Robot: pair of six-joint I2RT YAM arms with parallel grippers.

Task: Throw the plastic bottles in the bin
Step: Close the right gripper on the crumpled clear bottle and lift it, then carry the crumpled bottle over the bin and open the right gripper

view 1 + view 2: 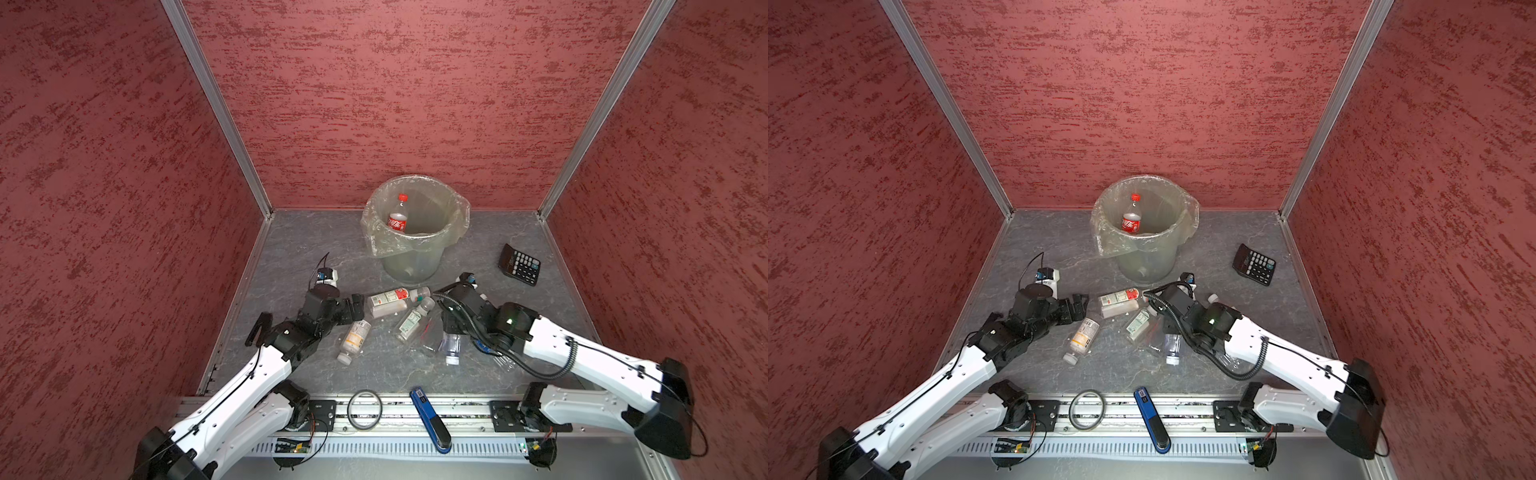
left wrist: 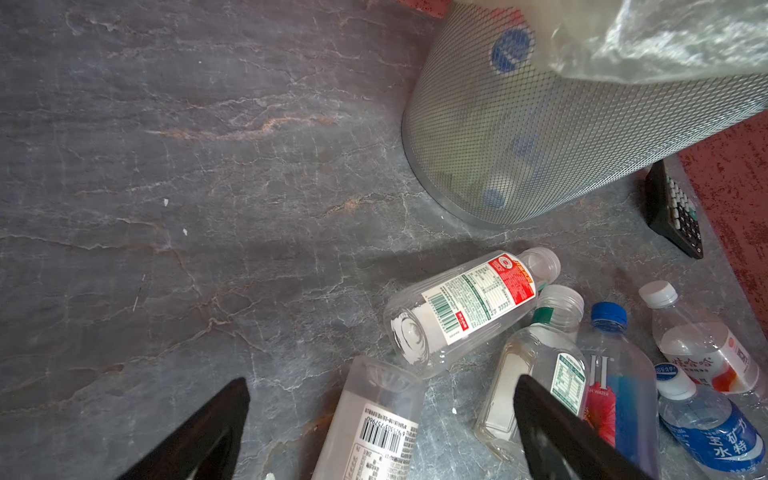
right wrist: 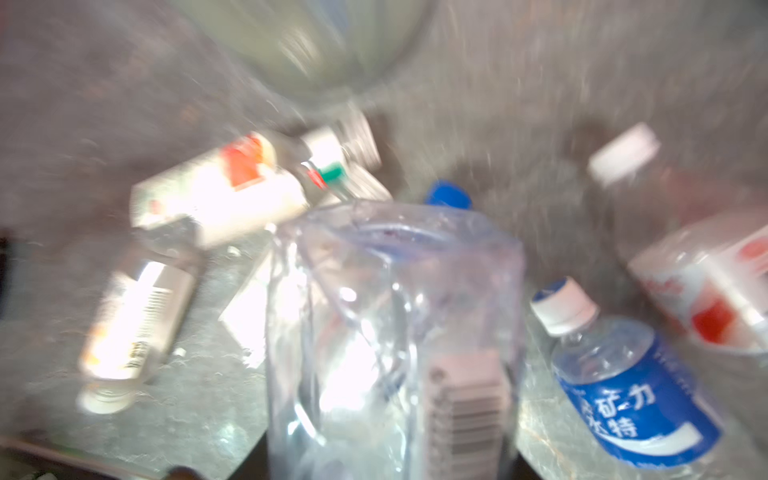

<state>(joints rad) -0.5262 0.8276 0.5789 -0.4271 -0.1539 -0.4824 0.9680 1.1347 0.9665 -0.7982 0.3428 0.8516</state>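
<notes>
Top views: plastic bottles [image 1: 388, 301] loose on counter [image 1: 299, 257] before bin [image 1: 409, 266]; red-label bottle [image 1: 397, 218] already inside. Left claw [image 1: 353, 305] spread, empty, beside pile. Right claw [image 1: 450, 330] fingers hidden under wrist.
Left wrist: barcode bottle [image 2: 374, 428] between spread fingers [image 2: 199, 432]; contact unclear.
Right wrist: blurred; clear bottle [image 3: 374, 332] filling frame; pinched or not, cannot tell.
Risk: thin wall buckling, bottle slipping short of bin; neighbours knocked aside.

Everything was blurred. A clear square-sided bottle [image 3: 395, 332] filled the near middle, walls dented, a barcode on its label, its base at the far end. On one side lay a blue-labelled bottle [image 3: 631, 386] and a red-and-white-labelled bottle [image 3: 702, 282], both white-capped. On the other side lay a white-and-red-labelled bottle [image 3: 224, 187] and an orange-and-white-labelled bottle [image 3: 133, 328]. The bin [image 3: 316, 45] stood beyond.
</notes>
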